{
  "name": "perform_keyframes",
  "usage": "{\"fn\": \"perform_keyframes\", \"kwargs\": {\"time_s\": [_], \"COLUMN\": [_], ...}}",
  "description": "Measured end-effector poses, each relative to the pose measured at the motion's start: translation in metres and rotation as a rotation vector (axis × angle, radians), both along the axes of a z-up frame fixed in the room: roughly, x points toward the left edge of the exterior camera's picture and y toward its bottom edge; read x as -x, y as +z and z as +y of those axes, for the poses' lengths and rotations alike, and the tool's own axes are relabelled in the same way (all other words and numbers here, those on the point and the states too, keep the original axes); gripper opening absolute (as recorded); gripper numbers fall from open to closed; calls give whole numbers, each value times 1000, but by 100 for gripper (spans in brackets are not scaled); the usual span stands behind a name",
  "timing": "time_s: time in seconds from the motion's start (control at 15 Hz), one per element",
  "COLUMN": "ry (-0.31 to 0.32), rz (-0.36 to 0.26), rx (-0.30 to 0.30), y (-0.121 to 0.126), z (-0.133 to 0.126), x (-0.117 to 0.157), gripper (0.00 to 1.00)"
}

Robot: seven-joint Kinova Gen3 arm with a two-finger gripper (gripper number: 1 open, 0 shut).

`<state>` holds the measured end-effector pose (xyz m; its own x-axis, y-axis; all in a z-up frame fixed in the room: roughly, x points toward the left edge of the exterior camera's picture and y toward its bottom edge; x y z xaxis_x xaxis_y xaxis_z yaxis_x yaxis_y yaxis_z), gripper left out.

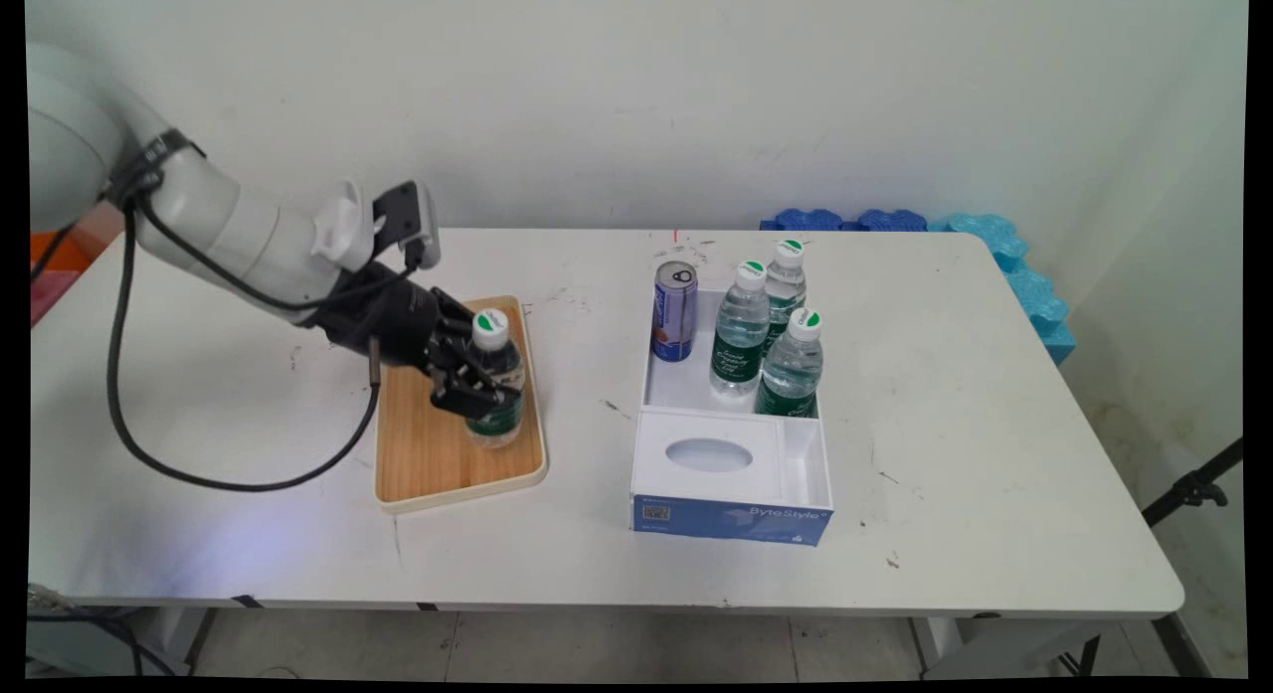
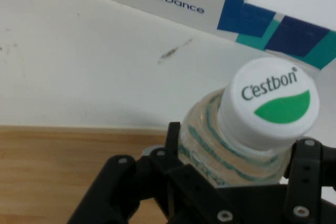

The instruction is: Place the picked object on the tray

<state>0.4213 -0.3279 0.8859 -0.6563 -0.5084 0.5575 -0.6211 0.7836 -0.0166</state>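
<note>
A small water bottle (image 1: 495, 380) with a white and green cap stands upright on a wooden tray (image 1: 428, 454) at the table's left middle. My gripper (image 1: 475, 387) is shut on the water bottle around its body, coming in from the left. In the hand view the bottle's cap (image 2: 273, 103) and ribbed shoulder sit between the black fingers (image 2: 176, 135), with the tray's wood (image 2: 63, 171) below left.
A white and blue box (image 1: 731, 444) stands at the table's middle, holding a blue can (image 1: 675, 312) and three water bottles (image 1: 741, 330) in its far half. Blue foam pieces (image 1: 1004, 256) lie at the back right corner. A black cable (image 1: 199, 454) droops onto the table.
</note>
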Motion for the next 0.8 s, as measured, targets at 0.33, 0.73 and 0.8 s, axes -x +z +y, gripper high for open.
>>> {"fn": "perform_keyframes", "kwargs": {"time_s": [0.33, 0.73, 0.8], "ry": [-11, -14, -16], "rz": [6, 13, 14], "rx": [10, 25, 28], "y": [-24, -43, -45], "z": [-1, -5, -5], "x": [-3, -7, -9], "gripper": [0, 100, 100]}}
